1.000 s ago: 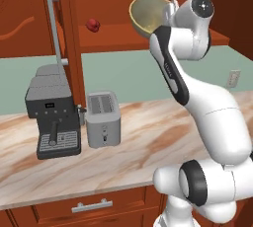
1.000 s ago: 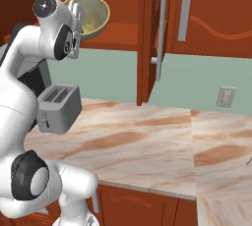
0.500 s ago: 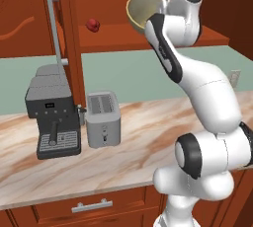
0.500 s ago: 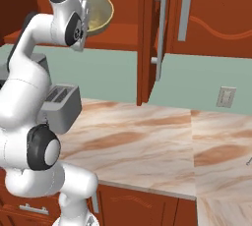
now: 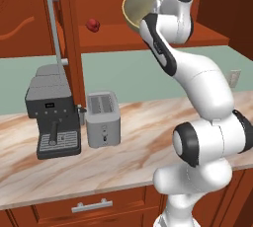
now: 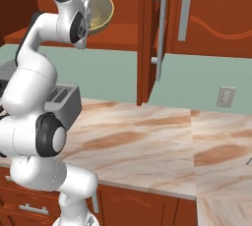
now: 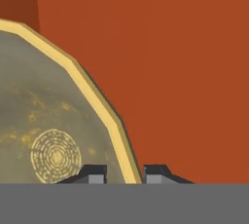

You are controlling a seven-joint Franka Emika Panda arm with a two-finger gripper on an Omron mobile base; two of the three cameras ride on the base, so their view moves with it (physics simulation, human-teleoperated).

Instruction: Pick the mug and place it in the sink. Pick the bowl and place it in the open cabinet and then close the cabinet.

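The olive-gold bowl (image 5: 137, 10) (image 6: 100, 10) hangs tilted on its side over the shelf of the open cabinet (image 5: 197, 34) (image 6: 129, 28), its speckled inside facing outwards. My gripper (image 7: 125, 172) is shut on the bowl (image 7: 48, 121): its thin yellow rim runs between the two dark fingertips (image 7: 95, 172). In both base views the white hand covers the fingers at the bowl's near edge. The cabinet's red-brown back wall (image 7: 194, 72) is right behind the rim. The mug and the sink are out of view.
The cabinet door (image 5: 24, 18) stands open at the left, with a long silver handle (image 5: 55, 28). A small red thing (image 5: 92, 24) lies on the shelf. Below, a toaster (image 5: 103, 118) (image 6: 64, 99) and a coffee machine (image 5: 52, 117) stand on the marble counter (image 6: 147, 141).
The arm has straightened upwards and carried the bowl a little deeper into the cabinet. The bowl stays tilted with its rim between the fingers.
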